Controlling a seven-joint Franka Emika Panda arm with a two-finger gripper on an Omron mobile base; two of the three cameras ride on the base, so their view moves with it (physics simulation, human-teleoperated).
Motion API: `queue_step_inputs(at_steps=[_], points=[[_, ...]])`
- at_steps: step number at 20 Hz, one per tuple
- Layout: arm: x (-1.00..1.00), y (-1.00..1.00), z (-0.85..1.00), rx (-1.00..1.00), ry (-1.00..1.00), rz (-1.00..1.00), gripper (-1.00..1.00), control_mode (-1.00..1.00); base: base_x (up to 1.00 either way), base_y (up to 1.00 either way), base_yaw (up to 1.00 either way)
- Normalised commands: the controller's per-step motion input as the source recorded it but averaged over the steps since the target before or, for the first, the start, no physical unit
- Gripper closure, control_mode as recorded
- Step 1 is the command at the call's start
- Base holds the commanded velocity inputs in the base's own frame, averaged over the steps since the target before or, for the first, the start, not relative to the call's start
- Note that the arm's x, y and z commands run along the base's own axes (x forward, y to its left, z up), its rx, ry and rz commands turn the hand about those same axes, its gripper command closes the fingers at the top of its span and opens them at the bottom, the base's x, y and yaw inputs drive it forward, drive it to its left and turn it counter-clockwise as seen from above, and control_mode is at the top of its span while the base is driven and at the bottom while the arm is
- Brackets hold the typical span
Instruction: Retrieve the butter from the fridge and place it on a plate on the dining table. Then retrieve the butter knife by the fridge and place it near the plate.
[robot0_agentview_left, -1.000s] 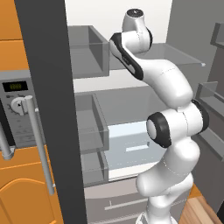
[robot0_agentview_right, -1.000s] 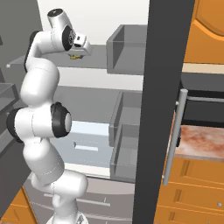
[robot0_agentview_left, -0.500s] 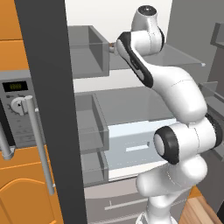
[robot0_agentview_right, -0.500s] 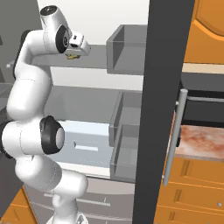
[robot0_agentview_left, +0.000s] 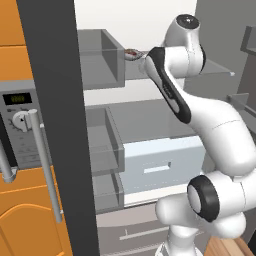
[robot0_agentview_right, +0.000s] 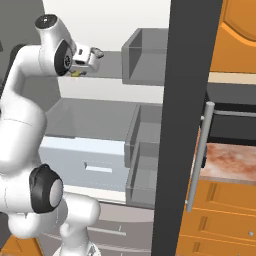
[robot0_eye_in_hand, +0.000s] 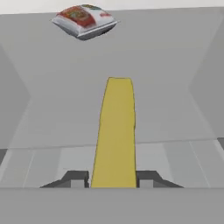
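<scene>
The fridge (robot0_agentview_left: 55, 125) stands open, its dark door edge (robot0_agentview_right: 187, 100) upright in the foreground. In the hand view the butter (robot0_eye_in_hand: 116, 131), a pale-yellow stick, points forward above the grey top shelf (robot0_eye_in_hand: 175, 109). My gripper (robot0_eye_in_hand: 111, 179) is shut on its near end, one dark fingertip (robot0_eye_in_hand: 76, 178) on each side. From the right base view the hand (robot0_agentview_right: 85, 56) is at top-shelf height, with a bit of the yellow butter (robot0_agentview_right: 76, 73) showing under it. The plate, dining table and butter knife are out of view.
A red and white food packet (robot0_eye_in_hand: 83, 19) lies at the back of the same shelf (robot0_agentview_left: 132, 52). Grey door bins (robot0_agentview_right: 145, 62) and a pale drawer (robot0_agentview_left: 160, 160) sit below. A microwave with a dial (robot0_agentview_left: 20, 115) is left of the fridge, with orange cabinets (robot0_agentview_right: 225, 215) on both sides.
The arm's upper joints have swung right in the left base view and the elbow has dropped. The hand is drawing back from the top shelf, and the jaws are closed on the butter.
</scene>
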Motion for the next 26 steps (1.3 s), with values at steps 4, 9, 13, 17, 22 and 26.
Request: queue_step_inputs(at_steps=[4, 9, 13, 17, 22, 26], points=[[-0.89, -0.09, 0.08, 0.00, 0.00, 0.13, 1.00, -1.00, 0.00, 0.00, 0.00], [-1.00, 0.00, 0.00, 0.00, 0.00, 0.07, 1.00, -1.00, 0.00, 0.00, 0.00], [-1.00, 0.00, -0.05, 0.00, 0.00, 0.03, 1.00, -1.00, 0.00, 0.00, 0.00], [-0.98, -0.02, -0.13, -0.01, 0.00, 0.00, 1.00, -1.00, 0.00, 0.00, 0.00], [-0.85, -0.06, -0.34, -0.02, 0.00, 0.00, 1.00, -1.00, 0.00, 0.00, 0.00], [-0.48, -0.19, -0.41, -0.01, 0.00, -0.01, 1.00, -1.00, 0.00, 0.00, 0.00]])
